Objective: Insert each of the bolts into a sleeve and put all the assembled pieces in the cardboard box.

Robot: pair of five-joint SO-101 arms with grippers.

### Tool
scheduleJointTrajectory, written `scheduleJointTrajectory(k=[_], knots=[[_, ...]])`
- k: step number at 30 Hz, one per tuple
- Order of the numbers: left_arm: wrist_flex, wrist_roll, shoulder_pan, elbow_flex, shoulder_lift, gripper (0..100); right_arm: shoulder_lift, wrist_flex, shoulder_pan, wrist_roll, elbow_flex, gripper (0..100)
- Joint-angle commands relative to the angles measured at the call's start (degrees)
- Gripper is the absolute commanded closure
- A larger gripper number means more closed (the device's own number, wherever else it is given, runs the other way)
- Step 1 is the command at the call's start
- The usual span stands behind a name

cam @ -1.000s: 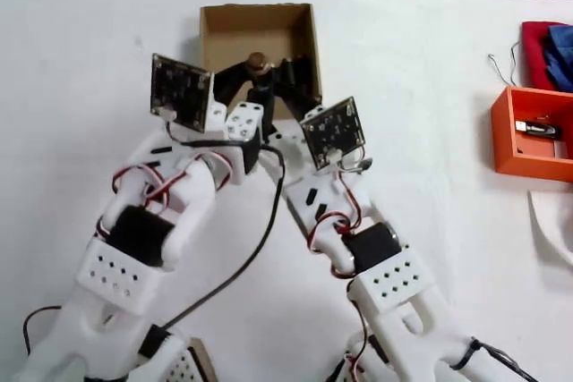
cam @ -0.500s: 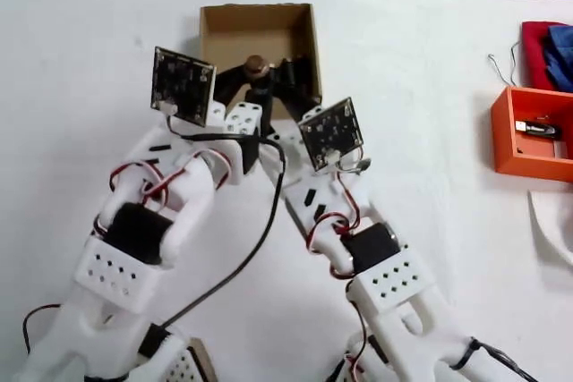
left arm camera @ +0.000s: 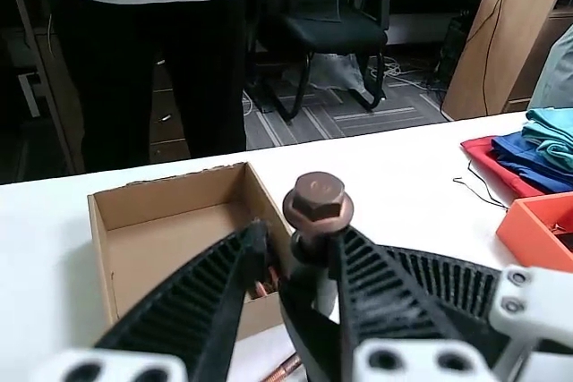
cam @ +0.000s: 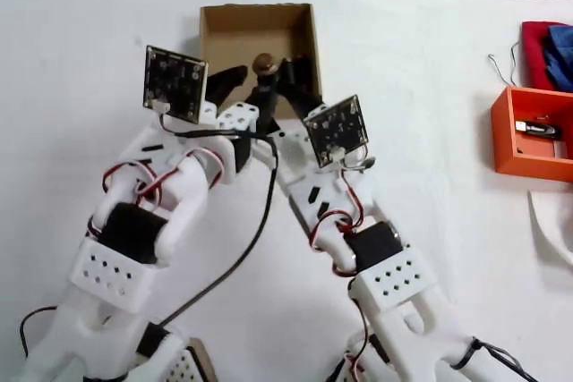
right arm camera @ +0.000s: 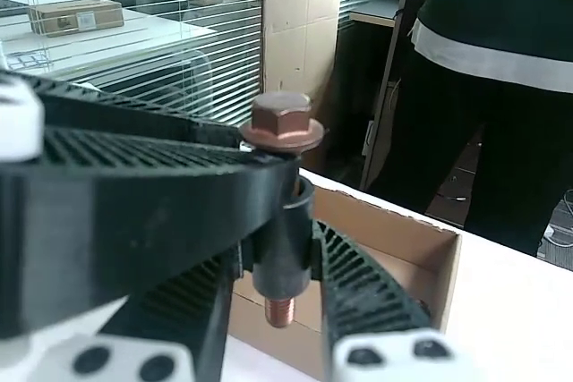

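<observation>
A copper-headed bolt (cam: 263,63) stands upright in a black sleeve (cam: 262,91) at the near edge of the open cardboard box (cam: 215,24). My right gripper (cam: 276,85) is shut on the sleeve (right arm camera: 282,239), with the bolt (right arm camera: 281,123) poking out above and its thread below. My left gripper (cam: 243,85) is open beside it; in the left wrist view its jaws stand spread on either side of the bolt (left arm camera: 318,203). A copper piece (left arm camera: 264,285) lies inside the box (left arm camera: 170,221).
An orange tray (cam: 528,140) holding a small dark item sits at the right edge, with red and blue cloth (cam: 546,51) behind it. A black cable (cam: 242,257) runs between the two arms. Open white table lies left of the box.
My left gripper has opened off the bolt and sleeve, and the left arm has drawn slightly to the left. The right gripper keeps its hold by the box.
</observation>
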Motion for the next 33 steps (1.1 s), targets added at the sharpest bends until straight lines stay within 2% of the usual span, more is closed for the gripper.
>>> scheduleJointTrajectory(k=[1, 9, 20, 25, 33], knots=[[2.5, 0.1, 0.5, -2.3, -0.5, 87, -3.1, -0.3, 1.1, -0.4, -4.1, 97.8], [9.6, 0.2, 2.4, -5.9, -0.5, 86, -3.1, -0.3, 1.1, -0.4, -4.1, 97.8], [10.0, 0.2, 3.3, -7.1, -0.8, 86, -3.1, -0.3, 1.1, -0.4, -4.1, 97.8], [11.3, 0.2, 3.3, -8.8, -5.2, 86, -3.1, -0.3, 1.1, -0.4, -4.1, 97.8], [18.9, 0.1, 2.5, -8.7, -9.8, 86, -2.8, -0.3, 1.1, -0.4, -4.1, 97.8]])
